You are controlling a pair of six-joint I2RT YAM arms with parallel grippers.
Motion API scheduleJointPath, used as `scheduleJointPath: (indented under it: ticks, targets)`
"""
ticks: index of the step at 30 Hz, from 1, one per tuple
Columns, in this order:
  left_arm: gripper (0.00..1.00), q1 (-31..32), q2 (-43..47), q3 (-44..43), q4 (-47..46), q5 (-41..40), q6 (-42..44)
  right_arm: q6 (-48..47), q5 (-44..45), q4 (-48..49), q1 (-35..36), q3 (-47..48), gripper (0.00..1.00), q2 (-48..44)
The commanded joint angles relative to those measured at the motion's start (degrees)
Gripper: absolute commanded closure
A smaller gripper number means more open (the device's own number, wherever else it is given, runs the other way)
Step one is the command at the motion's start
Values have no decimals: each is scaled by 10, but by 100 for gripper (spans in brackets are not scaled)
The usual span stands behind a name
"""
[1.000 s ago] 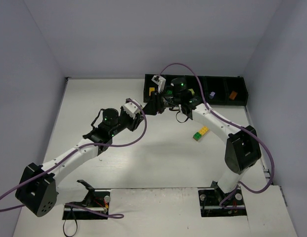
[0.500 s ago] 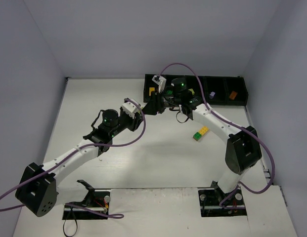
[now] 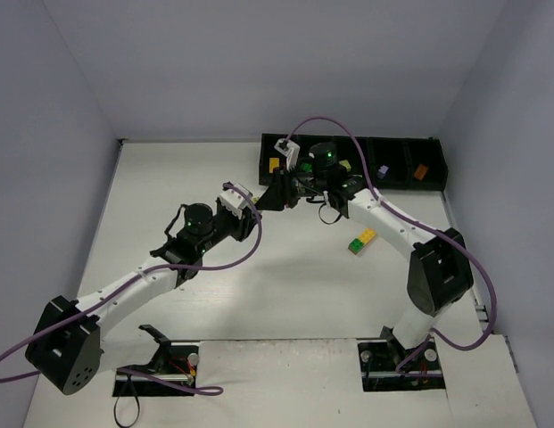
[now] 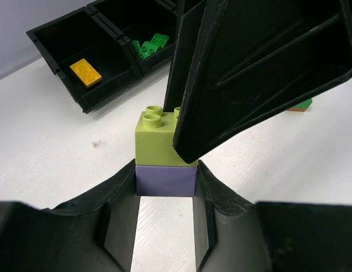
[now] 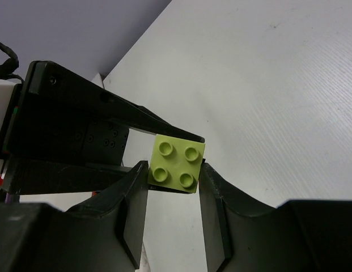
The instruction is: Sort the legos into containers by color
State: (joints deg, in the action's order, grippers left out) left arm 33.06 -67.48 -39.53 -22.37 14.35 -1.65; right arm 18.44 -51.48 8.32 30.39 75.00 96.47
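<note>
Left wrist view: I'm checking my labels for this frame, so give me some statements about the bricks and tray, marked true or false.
1. The lime green brick sits on the lavender brick. True.
2. The left gripper clamps the lime green brick. False: it clamps the lavender brick; the right gripper holds the lime green one.
3. A yellow brick lies in the end compartment of the tray. True.
4. The green bricks share the yellow brick's compartment. False: they lie in the next compartment.
</note>
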Motion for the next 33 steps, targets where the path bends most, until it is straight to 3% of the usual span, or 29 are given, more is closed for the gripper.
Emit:
scheduleJointPath:
  ticks: [1, 12, 16, 17, 21, 26, 33]
  targets:
    - [100, -8, 25, 10, -38, -32, -34, -16, -16, 28, -31, 3, 100, -57]
    - [100, -11, 35, 35, -47, -30, -54, -24, -3, 22, -91, 0, 100, -74]
    - [100, -11, 42, 32, -47, -21, -61, -57, 143, -1, -125, 8, 99, -67]
    - [100, -10, 46, 32, -44, -19, -61, -62, 237, -5, -132, 12, 99, -63]
    - [100, -10, 65, 30, -27, -11, -64, -88, 391, -4, -160, 47, 99, -22]
    - [100, -10, 98, 36, 1, 9, -68, -91, 438, 5, -210, 104, 99, 67]
    - [100, -9, 139, 43, 40, 28, -74, -96, 434, 6, -237, 174, 99, 158]
